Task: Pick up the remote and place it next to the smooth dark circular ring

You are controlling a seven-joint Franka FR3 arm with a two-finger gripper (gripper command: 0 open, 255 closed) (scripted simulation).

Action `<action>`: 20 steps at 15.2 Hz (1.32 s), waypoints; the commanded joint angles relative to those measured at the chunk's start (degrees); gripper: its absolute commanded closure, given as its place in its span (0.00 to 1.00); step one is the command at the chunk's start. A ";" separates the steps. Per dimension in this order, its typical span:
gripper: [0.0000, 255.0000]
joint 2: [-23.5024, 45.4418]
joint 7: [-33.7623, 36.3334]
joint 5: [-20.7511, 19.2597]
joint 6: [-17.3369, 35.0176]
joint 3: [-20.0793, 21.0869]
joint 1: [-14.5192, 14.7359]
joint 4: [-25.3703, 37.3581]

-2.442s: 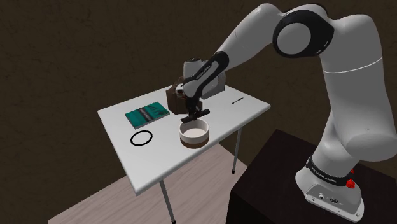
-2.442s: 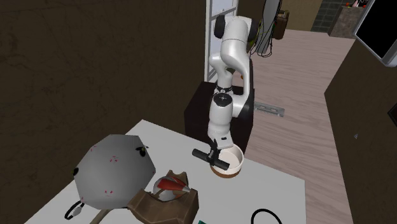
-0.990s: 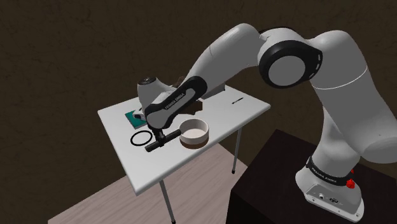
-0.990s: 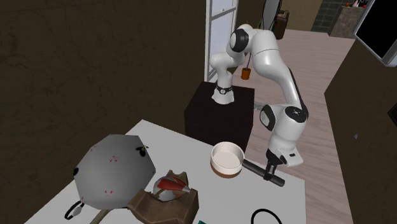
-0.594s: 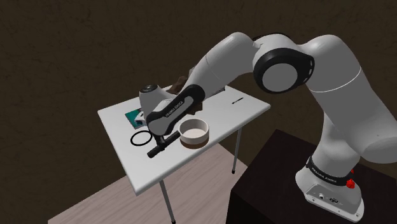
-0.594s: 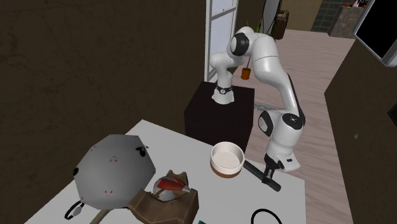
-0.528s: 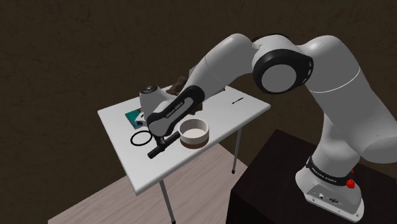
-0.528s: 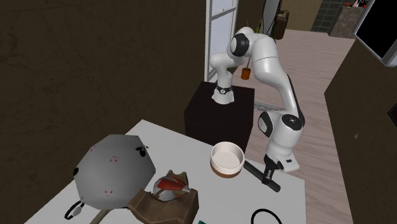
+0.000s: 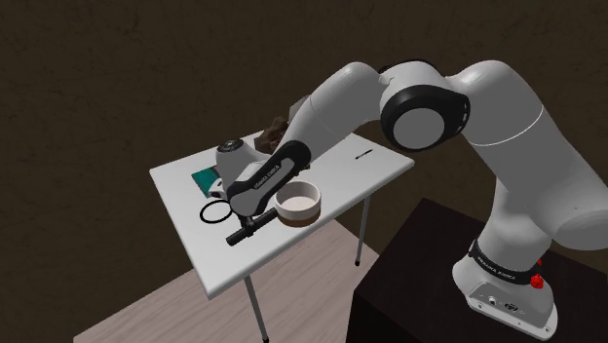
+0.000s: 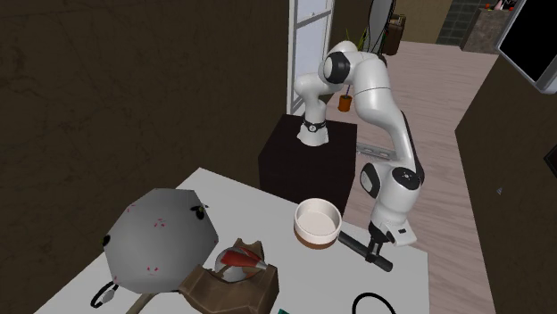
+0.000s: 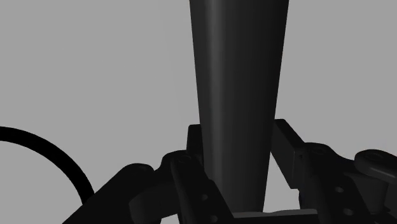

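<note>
I've got the claw (image 9: 251, 220) pinching the remote (image 9: 240, 235), low over the table (image 9: 229, 265), just beside the ring (image 9: 216, 211), bowl (image 9: 297, 203) near. Can't tell if it's touching down. Releasing too high could bounce it onto the ring; a sideways drift clips the bowl.

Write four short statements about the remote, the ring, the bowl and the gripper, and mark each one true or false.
1. The gripper clasps the black remote between its fingers. True.
2. The ring lies flat on the white table, apart from the bowl. True.
3. The remote lies inside the bowl. False: it is in the gripper, low over the table between the bowl and the ring.
4. The ring is white. False: it is black.
</note>
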 commanded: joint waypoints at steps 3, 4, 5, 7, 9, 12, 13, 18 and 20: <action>1.00 0.14 -0.02 0.03 0.10 0.06 0.02 -0.19; 0.00 0.26 -0.07 0.04 0.14 0.07 -0.03 -0.10; 0.00 0.22 -0.06 0.04 0.16 0.07 -0.02 -0.16; 0.00 0.20 -0.04 0.03 0.22 0.07 0.00 -0.24; 0.00 0.14 -0.02 0.03 0.10 0.06 0.02 -0.19; 0.00 -4.48 0.21 -0.38 -2.88 -0.36 0.54 -1.83; 0.00 -5.63 0.28 -0.50 -3.73 -0.47 0.67 -2.13; 0.00 -5.63 0.28 -0.51 -3.73 -0.46 0.67 -2.13; 0.00 -5.63 0.28 -0.51 -3.73 -0.46 0.67 -2.13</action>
